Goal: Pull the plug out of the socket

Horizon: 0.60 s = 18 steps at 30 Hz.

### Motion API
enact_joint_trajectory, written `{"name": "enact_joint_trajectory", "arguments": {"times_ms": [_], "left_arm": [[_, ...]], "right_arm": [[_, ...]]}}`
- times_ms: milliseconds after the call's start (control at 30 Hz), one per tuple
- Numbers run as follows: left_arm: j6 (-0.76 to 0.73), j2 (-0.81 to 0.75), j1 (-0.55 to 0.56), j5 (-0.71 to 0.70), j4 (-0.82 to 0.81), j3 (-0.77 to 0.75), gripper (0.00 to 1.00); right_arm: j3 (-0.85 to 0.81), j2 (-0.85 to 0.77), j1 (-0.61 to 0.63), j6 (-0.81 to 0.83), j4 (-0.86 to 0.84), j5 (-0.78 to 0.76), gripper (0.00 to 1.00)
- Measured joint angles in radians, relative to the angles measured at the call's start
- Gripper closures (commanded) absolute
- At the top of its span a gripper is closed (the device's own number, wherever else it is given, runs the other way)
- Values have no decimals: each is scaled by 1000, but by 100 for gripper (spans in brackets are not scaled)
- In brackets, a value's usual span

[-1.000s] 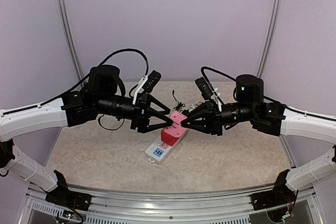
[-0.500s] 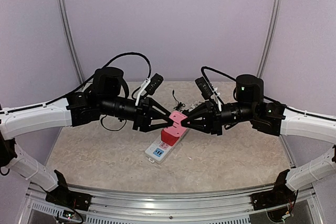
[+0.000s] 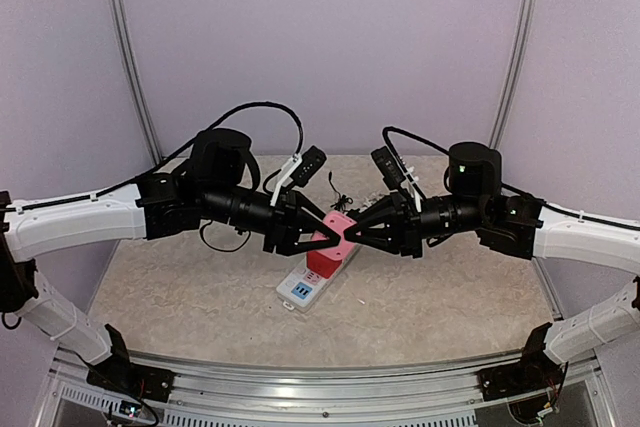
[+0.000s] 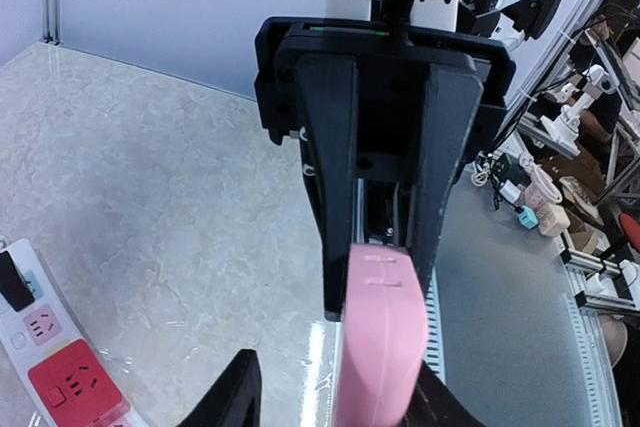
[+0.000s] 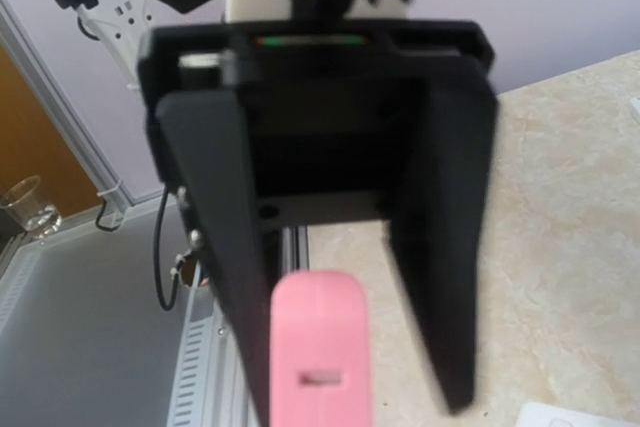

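The socket [image 3: 303, 285] is a long white power strip lying on the table, with a red outlet face [image 3: 322, 263]; its end also shows in the left wrist view [image 4: 45, 352]. A pink plug [image 3: 338, 229] is held in the air high above the strip. My right gripper [image 3: 351, 235] is shut on the plug's far end; its fingers [image 4: 342, 177] flank the plug [image 4: 378, 342]. My left gripper [image 3: 334, 233] is open around the plug's other end [image 5: 320, 357], one finger touching it, the other finger [image 4: 232, 392] apart.
A white cord and small black cable [image 3: 340, 197] lie behind the strip. The table's front metal rail [image 3: 320, 372] runs along the near edge. Purple walls enclose the back and sides.
My left arm has moved right, bringing its open fingers around the pink plug. The right gripper and the plug have stayed in place.
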<state>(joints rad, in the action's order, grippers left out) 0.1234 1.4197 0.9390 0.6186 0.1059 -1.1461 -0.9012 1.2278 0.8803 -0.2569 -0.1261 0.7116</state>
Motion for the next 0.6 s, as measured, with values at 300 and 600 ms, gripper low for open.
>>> {"name": "enact_joint_trajectory", "arguments": {"times_ms": [300, 600], "left_arm": [[-2, 10, 4, -15, 18, -8, 42], [34, -69, -44, 63, -31, 66, 60]], "right_arm": [[0, 0, 1, 1, -7, 11, 100], [1, 0, 1, 0, -10, 11, 100]]}}
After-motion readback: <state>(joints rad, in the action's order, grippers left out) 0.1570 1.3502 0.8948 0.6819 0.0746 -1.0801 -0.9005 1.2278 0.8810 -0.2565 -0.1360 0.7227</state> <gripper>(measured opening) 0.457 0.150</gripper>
